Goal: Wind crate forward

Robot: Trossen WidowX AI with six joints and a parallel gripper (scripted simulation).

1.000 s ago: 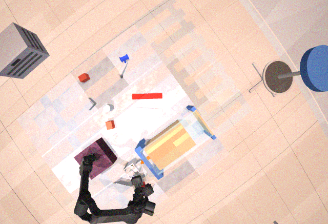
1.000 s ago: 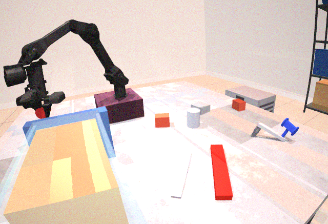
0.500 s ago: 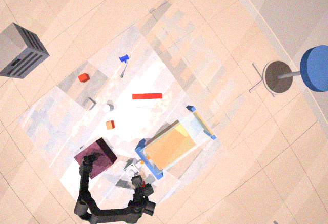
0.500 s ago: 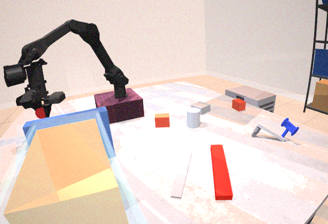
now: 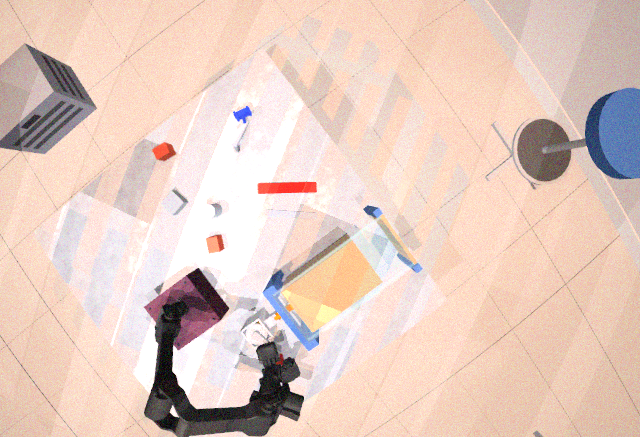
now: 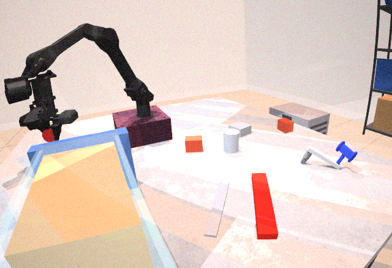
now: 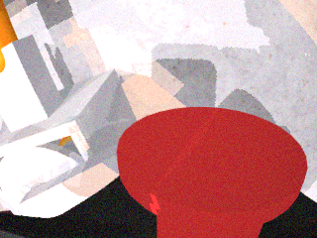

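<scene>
The orange crate (image 5: pixel 336 282) (image 6: pixel 79 208) sits flat inside the clear-panelled cubby. A narrow pale strip shows between its winch-side end and the blue frame (image 5: pixel 292 320) (image 6: pixel 79 142). The white and grey winch (image 5: pixel 253 334) (image 7: pixel 30 91) stands outside that frame, with small orange parts (image 5: pixel 284 311) between them. My gripper (image 5: pixel 279 360) (image 6: pixel 50 133) (image 7: pixel 205 218) is shut on a red-knobbed handle (image 7: pixel 213 159), beside the winch. The knob hides the handle's lower part and key; I cannot tell whether the key is in the hole.
A crank with a blue spool-shaped knob (image 5: pixel 242 114) (image 6: pixel 346 151) lies on the bench. A red bar (image 5: pixel 286 187) (image 6: pixel 264 205), a grey cylinder (image 6: pixel 231 140), a grey block (image 6: pixel 239 129) and two orange-red cubes (image 5: pixel 215 243) (image 5: pixel 163 151) are there too. The arm stands on a purple base (image 6: pixel 148 133).
</scene>
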